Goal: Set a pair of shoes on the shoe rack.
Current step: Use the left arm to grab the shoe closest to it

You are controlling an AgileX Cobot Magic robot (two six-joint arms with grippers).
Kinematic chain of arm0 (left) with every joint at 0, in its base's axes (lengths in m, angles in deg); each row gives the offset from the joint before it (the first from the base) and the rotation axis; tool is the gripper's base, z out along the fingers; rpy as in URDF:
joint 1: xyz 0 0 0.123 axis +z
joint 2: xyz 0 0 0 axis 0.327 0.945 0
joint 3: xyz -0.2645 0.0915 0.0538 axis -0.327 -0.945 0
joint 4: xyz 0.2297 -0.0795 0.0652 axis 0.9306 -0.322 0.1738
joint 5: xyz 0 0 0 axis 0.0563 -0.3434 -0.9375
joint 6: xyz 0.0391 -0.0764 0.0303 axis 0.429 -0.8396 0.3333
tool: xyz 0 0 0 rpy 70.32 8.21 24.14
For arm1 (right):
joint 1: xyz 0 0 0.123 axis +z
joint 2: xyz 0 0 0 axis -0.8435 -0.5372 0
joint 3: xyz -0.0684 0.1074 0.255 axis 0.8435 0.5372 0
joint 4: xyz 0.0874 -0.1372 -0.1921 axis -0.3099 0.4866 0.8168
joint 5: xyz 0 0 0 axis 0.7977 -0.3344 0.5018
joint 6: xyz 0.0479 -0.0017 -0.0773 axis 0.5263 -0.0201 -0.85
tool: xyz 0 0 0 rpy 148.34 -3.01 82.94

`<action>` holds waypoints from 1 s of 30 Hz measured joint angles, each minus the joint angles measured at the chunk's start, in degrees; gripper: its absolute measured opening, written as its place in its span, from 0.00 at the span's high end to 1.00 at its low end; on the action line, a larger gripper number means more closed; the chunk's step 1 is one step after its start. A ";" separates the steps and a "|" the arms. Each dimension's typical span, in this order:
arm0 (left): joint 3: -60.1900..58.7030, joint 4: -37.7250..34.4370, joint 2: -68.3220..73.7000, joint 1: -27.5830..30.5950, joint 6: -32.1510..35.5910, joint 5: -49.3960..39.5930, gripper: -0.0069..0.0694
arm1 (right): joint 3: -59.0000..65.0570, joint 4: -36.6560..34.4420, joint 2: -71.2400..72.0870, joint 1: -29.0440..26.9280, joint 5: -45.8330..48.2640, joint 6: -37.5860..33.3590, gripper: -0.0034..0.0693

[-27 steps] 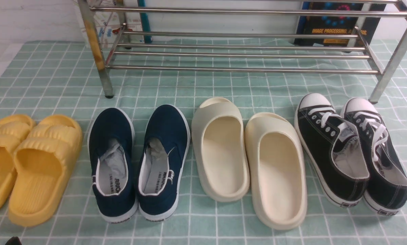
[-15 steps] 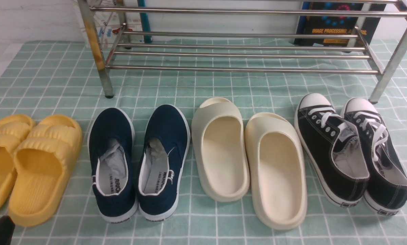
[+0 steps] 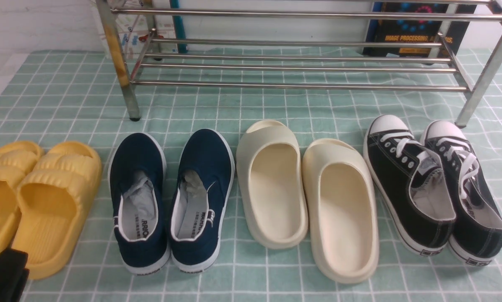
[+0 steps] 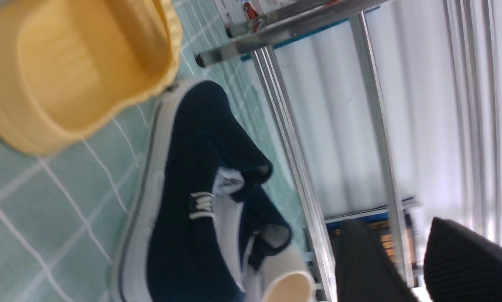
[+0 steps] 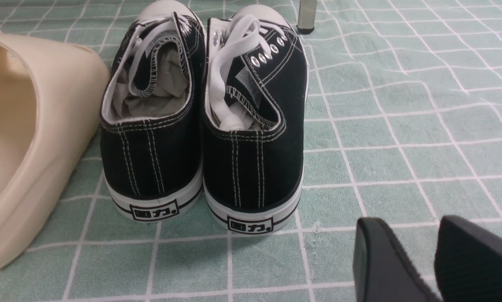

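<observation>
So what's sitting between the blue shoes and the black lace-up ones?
Between the blue shoes and black sneakers lie two cream slippers, shown in the front view.

Navy slip-ons (image 3: 205,163): matt canvas, white rubber soles. Shoe rack (image 3: 297,86): glossy steel tubes, one leg reflecting yellow. Cream slippers (image 3: 272,188) smooth matt foam; green checked cloth (image 3: 276,109) woven, slightly wrinkled.

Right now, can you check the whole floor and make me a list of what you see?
Surface: green checked cloth, a few wrinkles.
Job's things: navy shoes side by side on the cloth, toes toward the shoe rack, not on it yet.
Clutter: yellow slippers, cream slippers, black lace-up sneakers, all on the cloth.
Claws: left claw open, by the yellow slippers; right claw open, behind the black sneakers' heels; both hold nothing.
Cables: nothing seen.
Surroundings: white wall and a book behind the rack.
</observation>
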State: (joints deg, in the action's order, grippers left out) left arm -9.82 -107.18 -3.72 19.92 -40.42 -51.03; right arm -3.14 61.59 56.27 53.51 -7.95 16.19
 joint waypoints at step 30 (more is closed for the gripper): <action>46.67 32.86 39.87 0.00 24.50 -54.04 0.93 | 0.00 0.00 0.00 0.00 0.00 0.00 0.62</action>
State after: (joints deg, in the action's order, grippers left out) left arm 36.84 -74.33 36.16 19.92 -15.92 -105.07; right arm -3.14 61.59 56.27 53.51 -7.95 16.19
